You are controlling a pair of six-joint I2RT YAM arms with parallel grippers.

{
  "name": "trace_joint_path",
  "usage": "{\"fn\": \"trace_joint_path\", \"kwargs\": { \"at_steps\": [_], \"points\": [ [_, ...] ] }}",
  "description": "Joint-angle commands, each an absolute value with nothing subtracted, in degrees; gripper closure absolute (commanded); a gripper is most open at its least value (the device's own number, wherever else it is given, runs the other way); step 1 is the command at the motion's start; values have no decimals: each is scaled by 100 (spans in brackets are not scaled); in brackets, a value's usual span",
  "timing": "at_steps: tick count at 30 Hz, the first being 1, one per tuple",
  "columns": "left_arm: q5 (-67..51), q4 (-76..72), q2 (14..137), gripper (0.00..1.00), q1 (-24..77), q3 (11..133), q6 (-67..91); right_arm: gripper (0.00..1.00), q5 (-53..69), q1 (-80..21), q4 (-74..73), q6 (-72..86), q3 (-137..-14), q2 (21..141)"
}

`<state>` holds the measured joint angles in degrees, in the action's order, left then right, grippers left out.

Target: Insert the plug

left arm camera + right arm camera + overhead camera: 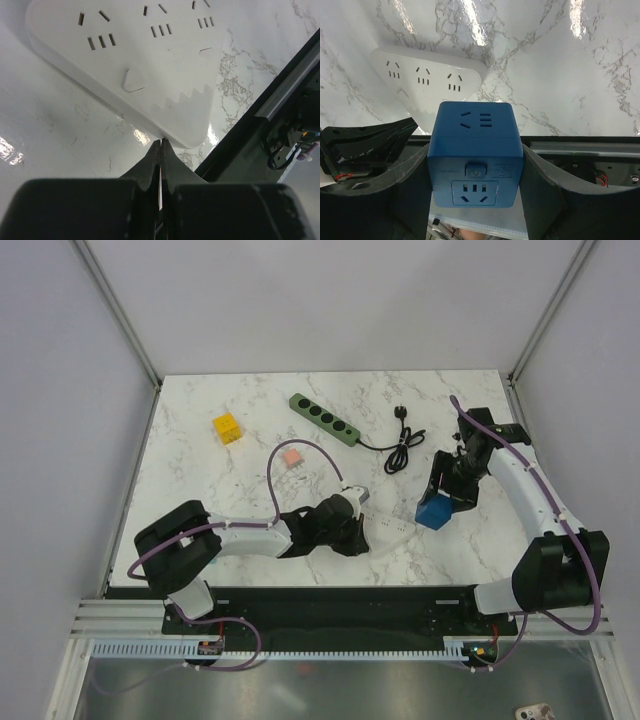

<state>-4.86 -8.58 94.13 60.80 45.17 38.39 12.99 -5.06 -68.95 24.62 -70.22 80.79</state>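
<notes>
Left end effector (161, 145): closed on nothing, its tips touching the near end of the white power strip (150, 60).
White power strip: lies flat on the tabletop (200, 480), running ahead of the left tips. It sits ahead of and below the right end effector.
Right end effector (476, 172): gripping the blue cube adapter (475, 145) by two opposite sides, held above the tabletop just beside the strip's far end.
Plug: the cube's prongs are presumably underneath and hidden from view.
Step in hand: likely carrying the cube over an outlet on the white strip.
Doing it well: hold the cube level, square its prongs to the slots, then press straight down while the left tips brace the strip against sliding.
Risk: a tilted cube may skid the strip.
Beyond both end effectors: pink block (292, 456), coiled black cable (402, 447), yellow block (227, 428), green power strip (323, 419).
Count: two power strips, one cube adapter, one loose cable, two blocks. The white strip shows three outlet groups.
</notes>
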Motion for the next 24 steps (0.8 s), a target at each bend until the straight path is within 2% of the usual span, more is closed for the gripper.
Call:
{"fn": "trace_joint_path", "kwargs": {
  "at_steps": [1,9,15,16,19,20,24],
  "points": [
    [-457,-1371,9316,98,6108,4561,3973,100,1301,-571,-7137,2470,-7269,8095],
    [-545,-1425,9352,98,6126,4658,3990,100,1081,-843,-7163,2680,-7251,8156],
    [-27,-695,8413,97,6126,4404,4104,100,1449,-1177,-7137,2584,-7365,8332],
    [130,-303,7898,92,6126,4282,4044,100,1650,-1273,-7050,2610,-7365,8262],
    [167,-124,7411,80,6108,4236,3930,100,1792,-1292,-7014,2646,-7321,8235],
    [176,25,7270,72,6108,4245,3877,100,1845,-1292,-6988,2628,-7286,8227],
    [193,597,6724,50,6091,4394,3595,100,1749,-1292,-6961,2750,-7242,8165]
  ]
}}
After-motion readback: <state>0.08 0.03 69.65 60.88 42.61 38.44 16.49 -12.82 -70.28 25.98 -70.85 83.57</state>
